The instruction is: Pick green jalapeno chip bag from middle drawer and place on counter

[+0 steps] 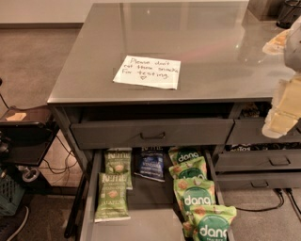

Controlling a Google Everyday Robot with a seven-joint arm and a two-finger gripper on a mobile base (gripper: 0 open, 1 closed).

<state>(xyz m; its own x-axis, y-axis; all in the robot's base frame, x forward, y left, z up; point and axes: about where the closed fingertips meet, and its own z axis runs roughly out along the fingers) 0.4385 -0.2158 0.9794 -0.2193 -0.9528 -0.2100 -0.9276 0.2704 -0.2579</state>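
Chip bag [112,197], light green, white lettering, in middle drawer [141,227], gripper [282,113] far right, grip unclear.

**A:** Floor and wall, status?

**B:** Floor [28,61]: flat, matte, brown-grey. Wall [42,10]: pale strip at the far end, upper left, with a dark baseboard where it meets the floor.

**A:** Furniture, left side?

**B:** Low black stand [28,136], just beside the cabinet leg, with a tan scrap [16,116] on top. Black cables [56,164] run under it. Green crate [9,197] in the lower left corner.

**A:** Right side?

**B:** Narrow grey drawers [273,162] with bar handles, stacked. Two cables on the floor below.

**A:** Light?

**B:** From overhead, reflected as pale streaks on the tabletop [211,42]. End effector [282,110]: at the right edge, near the tabletop's right end.
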